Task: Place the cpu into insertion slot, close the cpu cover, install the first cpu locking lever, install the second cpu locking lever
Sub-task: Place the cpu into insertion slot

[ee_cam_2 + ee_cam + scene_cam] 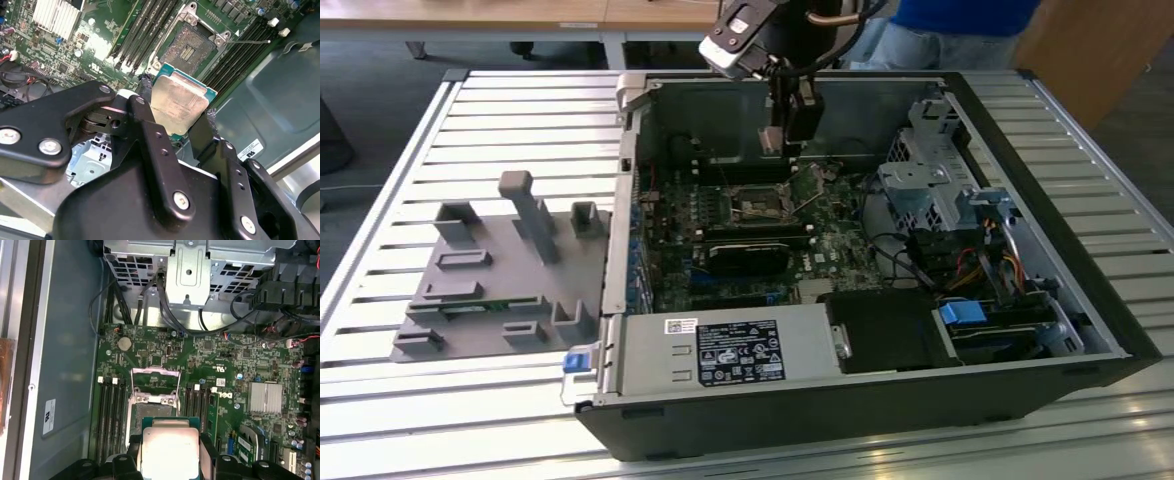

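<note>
My gripper (177, 114) is shut on the cpu (181, 102), a flat silver-faced square chip on a green base, pinched at two opposite edges between the black fingers (145, 95). In the first wrist view the cpu (170, 450) hangs in the gripper (170, 456) above the board, just short of the insertion slot (152, 410). The insertion slot (192, 46) lies uncovered, its dark contact field bare. The cpu cover (155, 374) stands swung back at the slot's far end. A thin wire lever (250, 41) sticks out beside the slot. In the exterior view the gripper (790, 135) hovers over the slot (761, 205) inside the case.
Black memory slots (145, 35) flank the socket on both sides. A finned silver heatsink (265, 397) sits on the board. The case holds a drive cage (941, 190) and a power supply (734, 355). A grey fixture (494, 270) lies on the slatted table. A person in blue (961, 30) stands behind.
</note>
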